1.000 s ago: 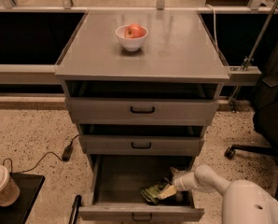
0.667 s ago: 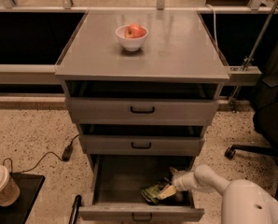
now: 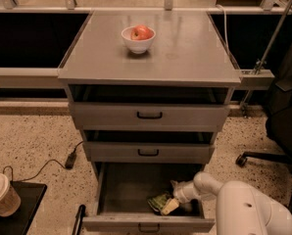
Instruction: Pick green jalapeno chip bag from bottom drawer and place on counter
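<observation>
Gripper: the gripper (image 3: pixel 170 205) sits low in the bottom drawer (image 3: pixel 136 224), against the green jalapeno chip bag (image 3: pixel 158 200); whether it has hold cannot be told.
Bag: front right of the drawer, well below the counter (image 3: pixel 185 53).
Risk: the crumpled foil may slip on lifting, or snag the middle drawer (image 3: pixel 148 152) overhead.

One white arm (image 3: pixel 209 182), bent, entering from lower right, angled down-left; gripper (image 3: pixel 169 205) at its tip, low, right of centre.
</observation>
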Available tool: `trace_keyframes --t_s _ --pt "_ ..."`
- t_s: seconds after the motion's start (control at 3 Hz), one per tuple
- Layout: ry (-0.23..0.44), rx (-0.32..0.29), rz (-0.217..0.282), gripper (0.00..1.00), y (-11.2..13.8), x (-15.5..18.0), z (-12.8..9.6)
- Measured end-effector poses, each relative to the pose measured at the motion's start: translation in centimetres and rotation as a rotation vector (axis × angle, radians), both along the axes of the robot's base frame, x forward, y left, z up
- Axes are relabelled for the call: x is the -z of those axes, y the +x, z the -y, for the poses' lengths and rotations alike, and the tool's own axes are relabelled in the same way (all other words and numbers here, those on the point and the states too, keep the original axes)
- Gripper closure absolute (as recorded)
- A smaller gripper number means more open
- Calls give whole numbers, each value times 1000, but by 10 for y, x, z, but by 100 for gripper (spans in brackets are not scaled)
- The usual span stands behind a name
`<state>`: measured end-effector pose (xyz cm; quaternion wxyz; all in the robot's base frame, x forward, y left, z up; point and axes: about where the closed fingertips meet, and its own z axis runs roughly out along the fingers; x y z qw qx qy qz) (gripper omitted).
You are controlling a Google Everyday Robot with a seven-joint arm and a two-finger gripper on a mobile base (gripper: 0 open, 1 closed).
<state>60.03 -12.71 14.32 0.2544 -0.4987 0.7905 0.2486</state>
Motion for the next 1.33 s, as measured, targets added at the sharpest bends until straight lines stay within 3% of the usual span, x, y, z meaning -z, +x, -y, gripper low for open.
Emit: trace_keyframes --t_s 0.33,0.67,1.33 --pt "0 0 0 0 0 0 0" --pt "0 0 0 18 0 0 0" --pt "0 0 0 65 0 0 0"
